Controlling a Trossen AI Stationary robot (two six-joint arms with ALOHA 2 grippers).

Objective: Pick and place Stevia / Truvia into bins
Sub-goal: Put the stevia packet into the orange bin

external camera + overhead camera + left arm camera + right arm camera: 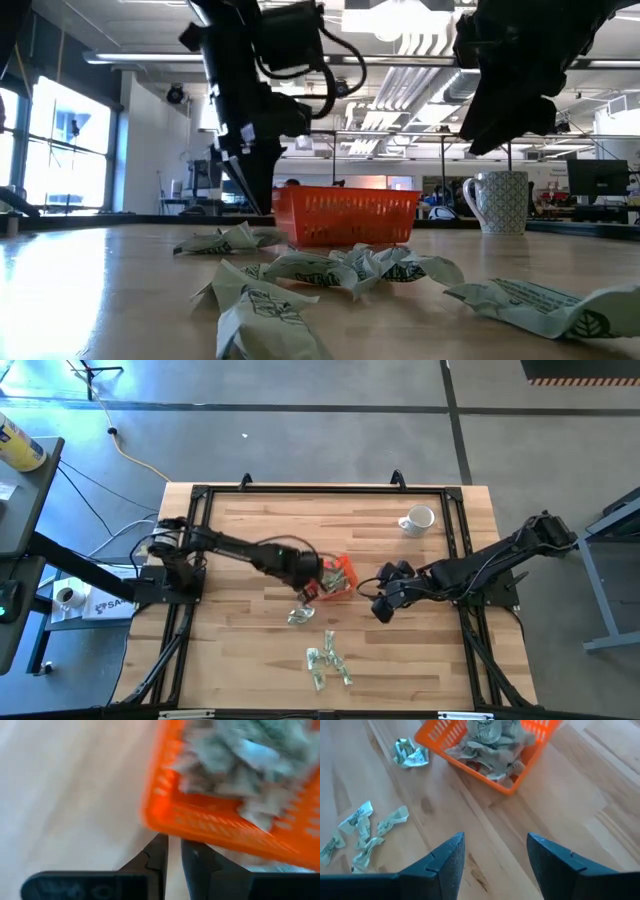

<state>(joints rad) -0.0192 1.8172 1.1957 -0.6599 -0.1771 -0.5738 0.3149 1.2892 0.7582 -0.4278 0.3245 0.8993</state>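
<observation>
The orange tray [347, 566] sits mid-table, heaped with pale green-and-white sachets [490, 745]. More sachets lie loose on the wood: a crumpled one [302, 615] just in front of the tray and a cluster [328, 662] nearer the front edge. My left gripper [174, 856] points steeply down at the tray's left near wall [210, 822]. Its fingers are almost together, with only a narrow slit and nothing between them. My right gripper [495, 852] hangs open above bare wood to the right of the tray, holding nothing. My left gripper has its fingertips [161, 847] right beside the tray's outer wall [190, 817], coming from above and the table's left. Whether they touch the wall I cannot tell.
A white mug [418, 519] stands at the far right of the table. A black frame [200, 495] runs around the tabletop. Bare wood [250, 650] lies left of the loose sachets.
</observation>
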